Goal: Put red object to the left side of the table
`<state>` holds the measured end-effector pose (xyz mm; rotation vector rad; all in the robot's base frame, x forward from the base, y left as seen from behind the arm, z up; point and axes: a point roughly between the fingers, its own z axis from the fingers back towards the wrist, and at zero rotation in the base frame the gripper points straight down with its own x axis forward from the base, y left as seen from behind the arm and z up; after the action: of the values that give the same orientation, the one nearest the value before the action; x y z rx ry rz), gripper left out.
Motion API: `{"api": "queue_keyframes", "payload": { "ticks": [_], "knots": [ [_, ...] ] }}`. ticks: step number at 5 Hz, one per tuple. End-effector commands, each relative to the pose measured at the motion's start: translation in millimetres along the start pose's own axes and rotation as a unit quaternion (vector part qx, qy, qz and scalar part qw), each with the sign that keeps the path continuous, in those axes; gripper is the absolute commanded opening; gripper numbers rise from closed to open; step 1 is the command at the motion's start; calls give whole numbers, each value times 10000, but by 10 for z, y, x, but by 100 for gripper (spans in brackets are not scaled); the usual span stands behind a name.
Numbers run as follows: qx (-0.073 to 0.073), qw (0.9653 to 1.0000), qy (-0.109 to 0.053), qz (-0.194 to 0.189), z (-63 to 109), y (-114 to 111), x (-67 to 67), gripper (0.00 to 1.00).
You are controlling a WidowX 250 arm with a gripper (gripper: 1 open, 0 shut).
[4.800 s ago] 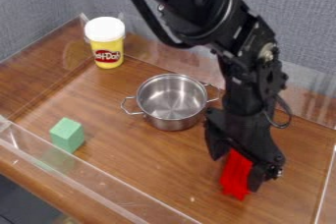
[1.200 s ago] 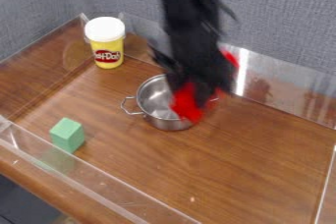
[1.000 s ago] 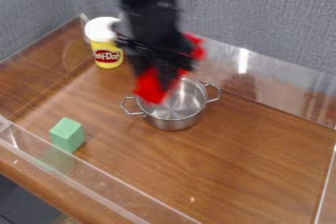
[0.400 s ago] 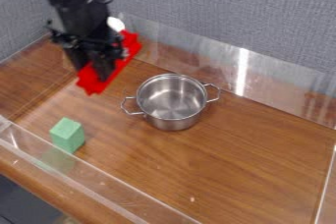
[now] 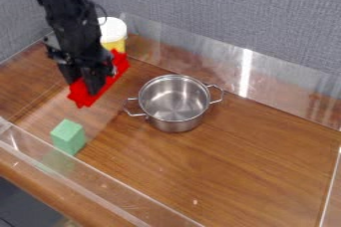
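Left of the steel pot: the scene is listed below, with places given from the steel pot (image 5: pixel 174 103), which stands near the middle of the table (image 5: pixel 253 161).

Red object (image 5: pixel 99 79): one long red bar is seen, left of the pot and apart from it, its lower end at or just above the wood; contact with the table cannot be told.

Gripper (image 5: pixel 88 76): one dark gripper is seen, pointed steeply down, closed on the red object, whose upper part is covered by it.

Arm (image 5: pixel 63 12): one black arm is seen, rising up and to the left of the pot; its top is cut off by the upper edge of the view.

Green cube (image 5: pixel 68 136): one is counted, left of and in front of the pot, well apart from it.

Yellow tub (image 5: pixel 114 34): one is counted, behind and left of the pot; most of it is hidden by the arm and the label cannot be read.

Clear walls (image 5: pixel 200 44): low transparent panels are seen edging the table; the front one is hard to make out and the right side is cut off.

Pot contents: only the bare steel bottom is seen inside.
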<state>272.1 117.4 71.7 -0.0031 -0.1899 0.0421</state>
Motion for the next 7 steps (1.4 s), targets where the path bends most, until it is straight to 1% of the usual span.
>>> {"api": "queue_keyframes", "payload": {
  "ticks": [1,2,3,4,7],
  "knots": [
    [130,9996,-222,-95,6,64,135,0],
    [74,9993,-301,-231,11,2,151,0],
    [48,9991,-307,-296,-44,1,163,0],
    [41,9991,-274,-329,-122,28,169,0],
    [-1,9980,-501,-383,63,20,198,0]
  ]
}}
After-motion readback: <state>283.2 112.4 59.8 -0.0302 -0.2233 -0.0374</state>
